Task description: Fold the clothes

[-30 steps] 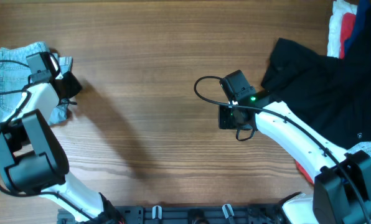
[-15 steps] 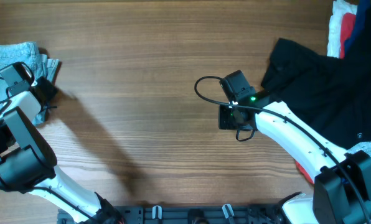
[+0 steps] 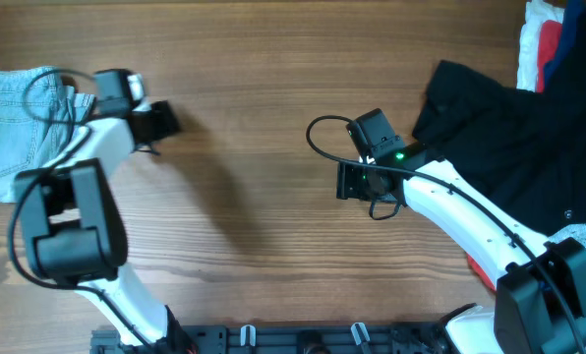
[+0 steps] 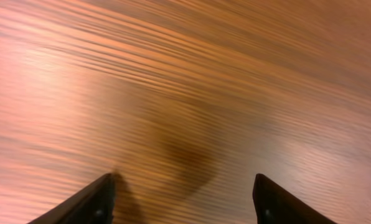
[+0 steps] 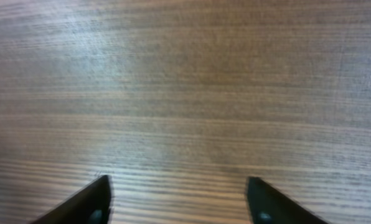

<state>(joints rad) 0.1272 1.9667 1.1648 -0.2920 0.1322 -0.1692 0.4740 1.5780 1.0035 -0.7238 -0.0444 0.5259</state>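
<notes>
- Where the overhead view takes in the whole scene, we see the wooden table (image 3: 254, 79) as the largest thing, its grain running left to right.
- The black garment (image 3: 499, 128) comes next, spread loosely over the table's right side, and the right arm passes over its lower left part.
- The jeans (image 3: 8, 138) lie at the far left edge of the table. They are light, faded blue denim folded into a flat, roughly square bundle, with pale stitched seams on top. A thin dark cable arcs over their upper right part, and the left arm crosses their right edge.
- A small pile of red, white and dark blue pieces (image 3: 544, 39) sits in the top right corner, touching the black garment's upper edge.
- The left gripper (image 3: 165, 120) hangs over bare wood, near the right edge of the jeans but apart from them. In the blurred left wrist view its 2 fingers (image 4: 98, 199) are spread wide with only table between them.
- The right gripper (image 3: 344, 182) is near the table's middle, left of the black garment and clear of it. Its 2 fingers (image 5: 86, 205) are also spread, with only wood grain between them.
</notes>
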